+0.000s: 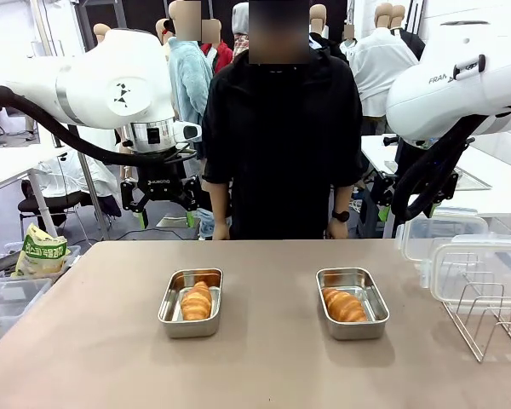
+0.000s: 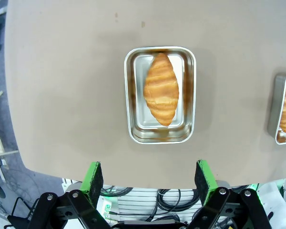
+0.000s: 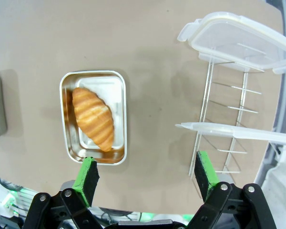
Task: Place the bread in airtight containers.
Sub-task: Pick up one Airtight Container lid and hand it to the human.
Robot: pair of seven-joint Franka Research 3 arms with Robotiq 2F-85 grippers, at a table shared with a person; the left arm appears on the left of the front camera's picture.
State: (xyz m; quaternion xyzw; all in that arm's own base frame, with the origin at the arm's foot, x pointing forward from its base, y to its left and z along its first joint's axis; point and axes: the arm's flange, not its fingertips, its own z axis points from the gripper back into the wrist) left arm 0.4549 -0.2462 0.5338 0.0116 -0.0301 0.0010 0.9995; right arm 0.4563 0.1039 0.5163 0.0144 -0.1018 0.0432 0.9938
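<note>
On the near half of the table sit two steel pans, the left pan (image 1: pixel 165 312) and the right pan (image 1: pixel 376 313), each already holding bread: the left croissant (image 1: pixel 197 301) lies straight, the right croissant (image 1: pixel 344 304) slanted. Clear lids (image 1: pixel 479 266) wait on a wire rack (image 1: pixel 485 324) to the right. Farther back, the left gripper (image 1: pixel 165 213) hangs spread and empty; the right gripper (image 3: pixel 145 174) gapes likewise. Likely trouble — a slick lid slipping from the pads, snagging the rack, or seating crooked and not sealing.
</note>
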